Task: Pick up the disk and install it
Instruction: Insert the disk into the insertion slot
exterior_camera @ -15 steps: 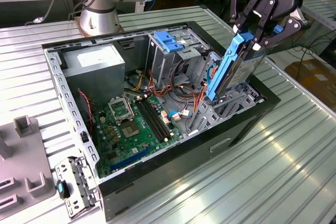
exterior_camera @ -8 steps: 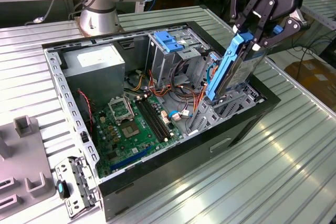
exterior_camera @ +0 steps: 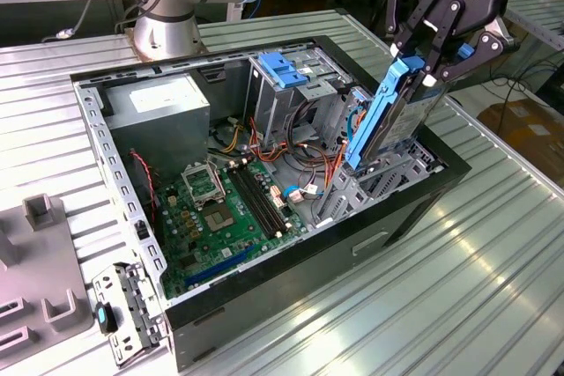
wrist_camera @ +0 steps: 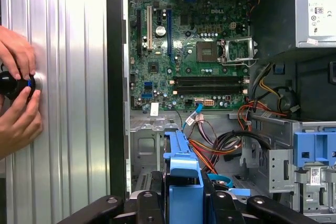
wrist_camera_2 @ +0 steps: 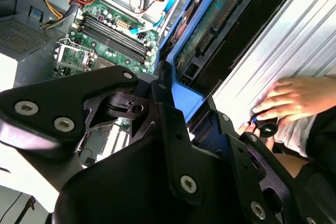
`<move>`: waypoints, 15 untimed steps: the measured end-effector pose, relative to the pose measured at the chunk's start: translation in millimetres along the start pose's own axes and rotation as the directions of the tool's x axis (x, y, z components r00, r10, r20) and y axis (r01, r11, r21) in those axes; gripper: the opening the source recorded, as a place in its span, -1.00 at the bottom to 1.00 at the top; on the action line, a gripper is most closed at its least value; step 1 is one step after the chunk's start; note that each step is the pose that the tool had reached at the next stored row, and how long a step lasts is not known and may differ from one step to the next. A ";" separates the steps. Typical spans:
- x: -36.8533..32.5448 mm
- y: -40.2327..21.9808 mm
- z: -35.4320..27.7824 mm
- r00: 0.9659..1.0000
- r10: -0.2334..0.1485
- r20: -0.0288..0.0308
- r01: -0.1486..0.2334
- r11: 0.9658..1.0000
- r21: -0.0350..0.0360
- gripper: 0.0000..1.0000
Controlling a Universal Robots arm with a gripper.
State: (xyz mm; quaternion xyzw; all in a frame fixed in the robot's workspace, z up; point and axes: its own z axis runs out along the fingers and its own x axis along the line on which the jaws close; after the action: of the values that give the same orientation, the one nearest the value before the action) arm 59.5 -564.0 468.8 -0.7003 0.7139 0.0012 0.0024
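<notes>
The disk (exterior_camera: pixel 388 116) stands on edge, tilted, with a blue side rail facing the camera, at the exterior view's right side of the open computer case (exterior_camera: pixel 441 182). Its lower end reaches down to the metal drive bay (exterior_camera: pixel 370 178) there. My gripper (exterior_camera: pixel 425 61) is shut on the disk's upper end from above. In the first wrist view the blue-railed disk (wrist_camera: pixel 184 177) runs out from between my black fingers (wrist_camera: pixel 220 203). The second wrist view has the disk's (wrist_camera_2: pixel 210 24) green circuit board side beyond the gripper body.
Inside the case lie a green motherboard (exterior_camera: pixel 225 209), a grey power supply box (exterior_camera: pixel 163 103), a metal cage with a light-blue latch (exterior_camera: pixel 286 72) and loose cables. A person's hands (wrist_camera: pixel 16 93) hold a small black knob on the ribbed table beside the case. Grey fixtures (exterior_camera: pixel 35 253) sit at the exterior view's left.
</notes>
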 end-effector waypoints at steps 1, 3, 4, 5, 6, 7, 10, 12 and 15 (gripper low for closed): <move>0.0 0.0 0.0 1.000 0.000 0.000 0.000 1.000 0.000 -0.26; 0.0 0.0 0.0 1.000 0.000 0.000 0.000 1.000 0.000 -0.26; 0.0 0.0 0.1 1.000 0.000 0.000 0.000 1.000 0.000 -0.26; 0.0 0.0 0.1 1.000 0.000 0.000 0.000 1.000 0.000 -0.26; 0.0 0.0 0.1 1.000 0.000 0.001 0.000 1.000 0.000 -0.26; 0.1 0.0 0.2 1.000 0.000 0.003 0.000 1.000 0.000 -0.26; 0.0 -0.4 0.3 1.000 0.000 0.015 0.000 1.000 0.000 -0.26; 0.4 -0.9 1.0 1.000 0.000 0.024 0.000 1.000 0.000 -0.26; 1.9 -1.7 2.4 1.000 0.000 0.024 0.000 1.000 -0.001 -0.26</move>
State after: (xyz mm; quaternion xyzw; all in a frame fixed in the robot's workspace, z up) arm 61.1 -565.9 466.4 -0.7001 0.7139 0.0099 0.0109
